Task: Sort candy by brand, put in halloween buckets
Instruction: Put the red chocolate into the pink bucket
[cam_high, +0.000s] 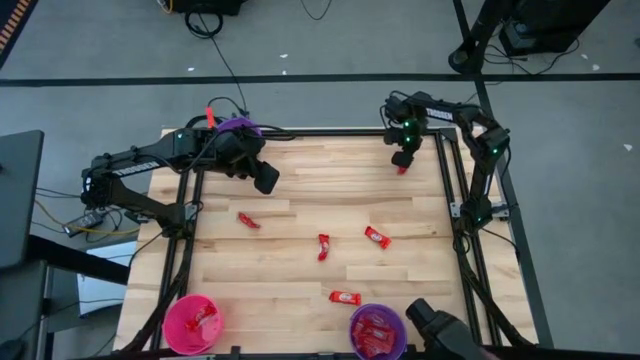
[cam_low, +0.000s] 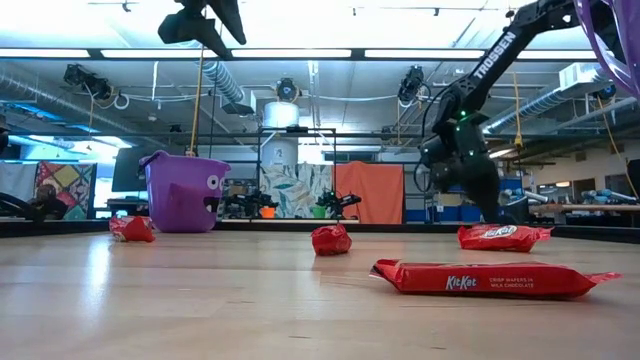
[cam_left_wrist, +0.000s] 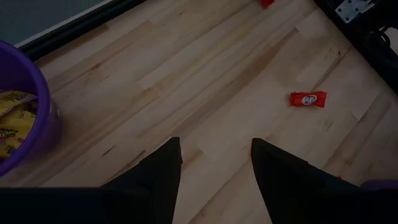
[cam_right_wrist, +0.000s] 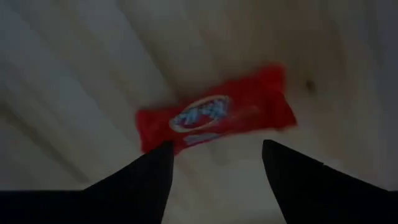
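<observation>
A red bar (cam_right_wrist: 214, 118) lay directly under the spread right claw (cam_right_wrist: 214, 163) at the worktop's (cam_high: 300, 200) far right, its long axis across the gap between the fingers; the left claw (cam_left_wrist: 214, 165) hovered spread, well apart.

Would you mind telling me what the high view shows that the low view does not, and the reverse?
Only the high view shows the hot pink plastic bucket and the red bars inside the near purple bucket. Only the low view shows the KitKat lettering on the nearest red wrapped bar and the room behind. Both show the far purple plastic bucket, loose red bars on the wooden table, and the right gripper low near the far edge.
</observation>
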